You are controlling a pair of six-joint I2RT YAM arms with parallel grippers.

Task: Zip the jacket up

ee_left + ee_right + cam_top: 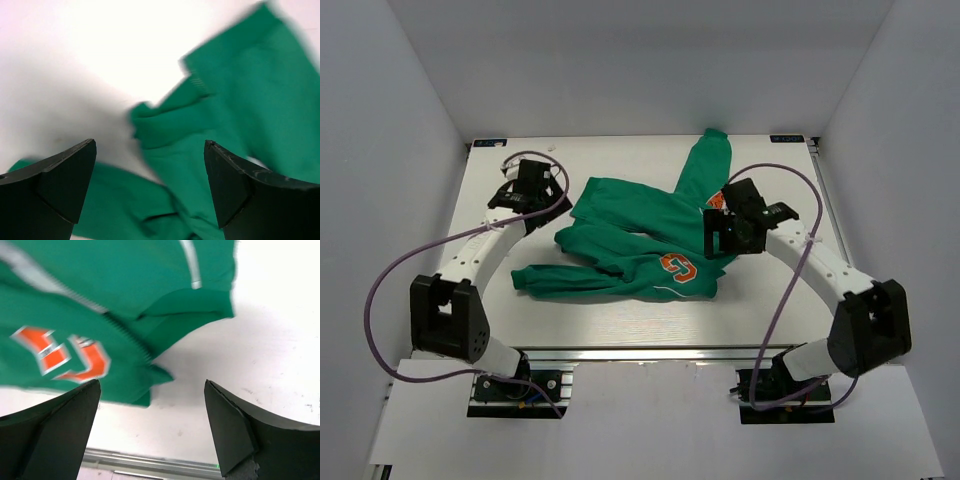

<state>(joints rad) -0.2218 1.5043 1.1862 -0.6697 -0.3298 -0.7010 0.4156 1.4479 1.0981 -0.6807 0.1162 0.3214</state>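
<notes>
The green jacket (640,235) lies crumpled across the middle of the white table, with an orange patch (678,267) near its front edge and one sleeve (708,160) reaching to the back. My left gripper (525,190) hovers left of the jacket, open and empty; its wrist view shows blurred green folds (210,145) below the jaws. My right gripper (728,228) hovers over the jacket's right side, open and empty; its wrist view shows the orange patch (65,355), white piping (190,265) and the jacket's edge (160,375).
White walls enclose the table (620,310) on three sides. A metal rail (640,352) runs along the front edge, also in the right wrist view (150,462). Purple cables (380,300) loop off both arms.
</notes>
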